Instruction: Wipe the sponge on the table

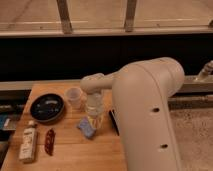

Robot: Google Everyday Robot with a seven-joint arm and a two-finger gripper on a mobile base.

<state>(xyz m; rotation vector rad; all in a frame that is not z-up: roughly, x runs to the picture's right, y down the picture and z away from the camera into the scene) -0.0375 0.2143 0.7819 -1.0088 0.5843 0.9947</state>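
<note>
The robot's arm (147, 95) fills the right of the frame: a thick, smooth, cream-white casing with a rounded top and small dark round holes (156, 109) spaced down its side. It narrows into a slimmer white link ending in a domed joint cap (93, 83). Below the cap hangs a paler, greyish wrist section carrying the gripper (91, 119), which sits low over the bench (70, 150), left of the casing. The shell looks matte under warm light.

One gripper (93, 116) at one sponge (86, 129), one cup (74, 96).
</note>
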